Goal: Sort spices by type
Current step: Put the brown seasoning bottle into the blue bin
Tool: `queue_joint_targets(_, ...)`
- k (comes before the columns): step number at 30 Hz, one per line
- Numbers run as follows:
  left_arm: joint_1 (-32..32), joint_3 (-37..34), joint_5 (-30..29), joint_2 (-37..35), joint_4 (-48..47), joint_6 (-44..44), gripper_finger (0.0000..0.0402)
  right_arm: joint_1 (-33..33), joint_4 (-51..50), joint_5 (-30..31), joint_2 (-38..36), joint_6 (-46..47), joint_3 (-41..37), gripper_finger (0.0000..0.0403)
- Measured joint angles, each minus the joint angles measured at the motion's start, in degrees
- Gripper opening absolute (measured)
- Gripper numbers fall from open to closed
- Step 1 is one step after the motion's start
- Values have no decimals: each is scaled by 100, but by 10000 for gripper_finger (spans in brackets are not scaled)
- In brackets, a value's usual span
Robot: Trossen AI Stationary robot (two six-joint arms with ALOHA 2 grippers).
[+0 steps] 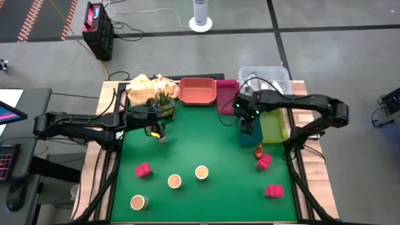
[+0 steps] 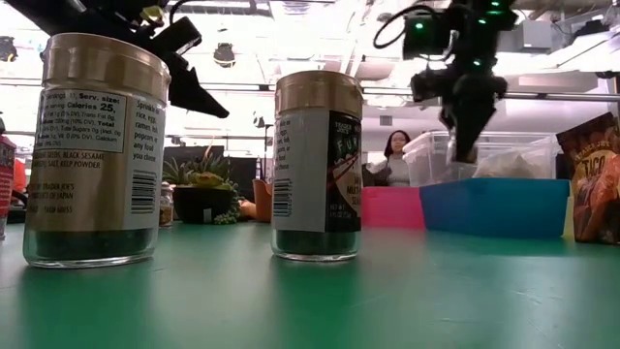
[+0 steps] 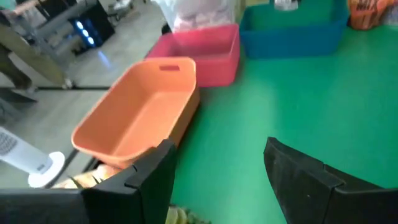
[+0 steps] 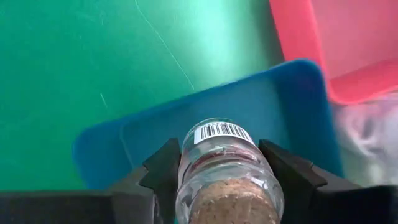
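My right gripper [image 1: 247,127] [image 4: 225,177] hangs over the blue tray [image 4: 149,140] [image 2: 494,206], shut on a small glass jar [image 4: 227,155] that has a cork stopper and a barcode label. My left gripper [image 1: 157,131] [image 3: 217,180] is open with nothing between its fingers, raised over the green mat in front of the potted plant [image 1: 164,99]. Three gold-lidded jars [image 1: 174,181] [image 1: 201,172] [image 1: 138,202] stand on the near mat. Three magenta packets [image 1: 144,169] [image 1: 264,162] [image 1: 274,190] and a red-orange piece [image 1: 258,150] also lie on it. My right gripper pinches the jar between its two fingers [image 4: 163,177], one on each side of the glass body [image 4: 194,167] just below the cork [image 4: 233,208]. The fingers come from above, pointing down. The jar is lifted clear over the blue tray, cork end toward the wrist.
An orange tray [image 1: 197,90] [image 3: 140,115], a pink tray [image 1: 227,95] [image 3: 208,53] and a yellow-green tray [image 1: 275,125] line the far and right side, with a clear tub [image 1: 265,78] behind. A taco packet [image 2: 591,179] stands at the right. A person [image 2: 394,155] is beyond the table.
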Motion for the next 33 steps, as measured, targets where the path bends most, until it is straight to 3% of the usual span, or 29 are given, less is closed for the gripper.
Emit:
queue_joint_targets(5, 2, 0, -3, -2, 183, 26, 231, 17, 287, 118, 189, 75, -485, 212)
queue_joint_targets(17, 2, 0, -141, -2, -412, -307, 231, -594, 489, 262, 1124, -440, -511, 246)
queue_joint_targets(33, -1, 642, -94, -2, -1825, -858, 236, -245, 108, 249, 429, -24, -304, 266)
